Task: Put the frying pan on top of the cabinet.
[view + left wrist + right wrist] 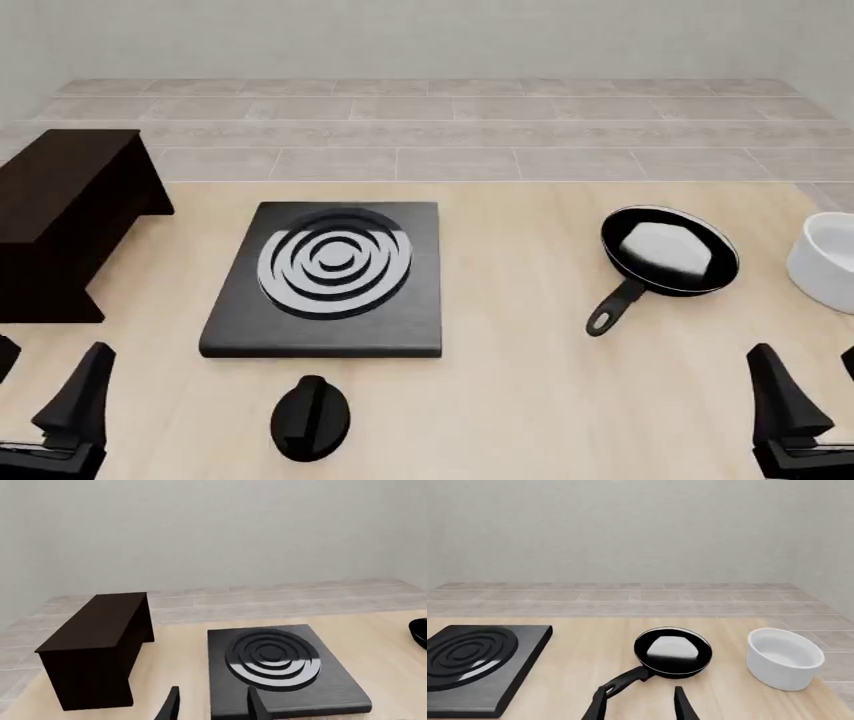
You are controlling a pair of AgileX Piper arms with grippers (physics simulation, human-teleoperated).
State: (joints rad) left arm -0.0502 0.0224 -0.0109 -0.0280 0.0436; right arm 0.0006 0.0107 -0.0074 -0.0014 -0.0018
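Observation:
The frying pan point(669, 251) lies on the table right of centre, glossy black with a pale sheen inside. Its short handle point(614, 308) points toward my side. In the right wrist view the frying pan point(672, 650) sits just ahead of my right gripper point(639, 707), which is open and empty. The cabinet point(64, 205) stands at the far left, dark brown with a flat bare top. My left gripper point(212, 707) is open and empty, with the cabinet point(100, 639) ahead and to one side. Both grippers, left point(40, 385) and right point(817, 388), hang low near the table's front edge.
A flat black slab with white concentric rings point(331, 278) lies left of the middle of the table. A small black oval knob point(311, 417) rests in front of it. A white bowl point(827, 262) stands at the right edge, close to the pan. A tiled floor and pale wall lie beyond.

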